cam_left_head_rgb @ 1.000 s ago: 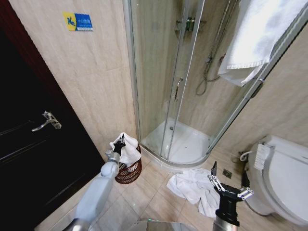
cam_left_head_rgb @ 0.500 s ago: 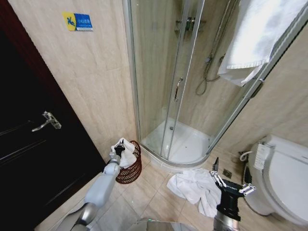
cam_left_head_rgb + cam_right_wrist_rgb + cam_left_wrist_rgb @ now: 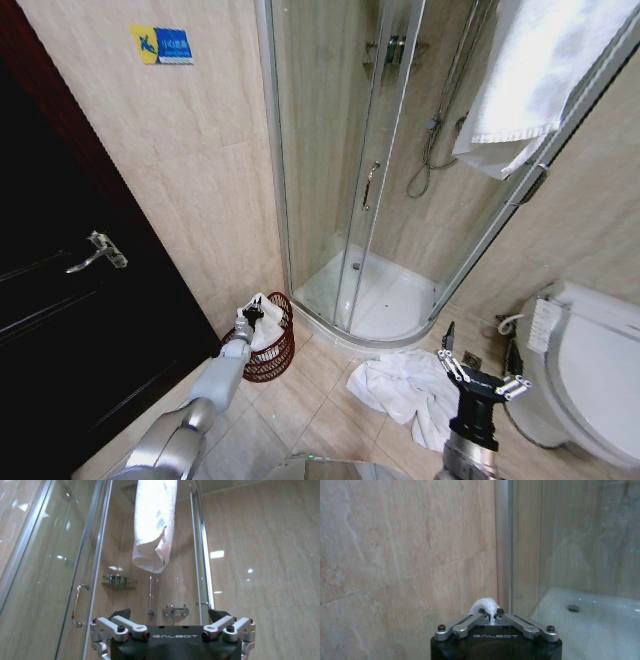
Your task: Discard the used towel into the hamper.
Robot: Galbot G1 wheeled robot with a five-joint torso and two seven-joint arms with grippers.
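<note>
The dark-red wire hamper (image 3: 270, 358) stands on the floor against the wall, beside the shower's corner. A white used towel (image 3: 266, 328) lies bunched in its top. My left gripper (image 3: 252, 314) is low over the hamper's rim and shut on that towel. In the left wrist view the left gripper (image 3: 490, 611) pinches a small white tuft of towel (image 3: 485, 603) between its tips. My right gripper (image 3: 472, 366) hangs open at the lower right, over a second white towel (image 3: 405, 388) crumpled on the floor. In the right wrist view the right gripper (image 3: 170, 614) holds nothing.
A glass shower cabin (image 3: 360, 180) with a white tray stands behind the hamper. A dark door (image 3: 70, 300) is on the left, a toilet (image 3: 585, 370) on the right. A clean towel (image 3: 530, 70) hangs over the shower's top rail.
My left gripper has come down with the towel, which now sits lower inside the hamper. The right gripper has barely moved.
</note>
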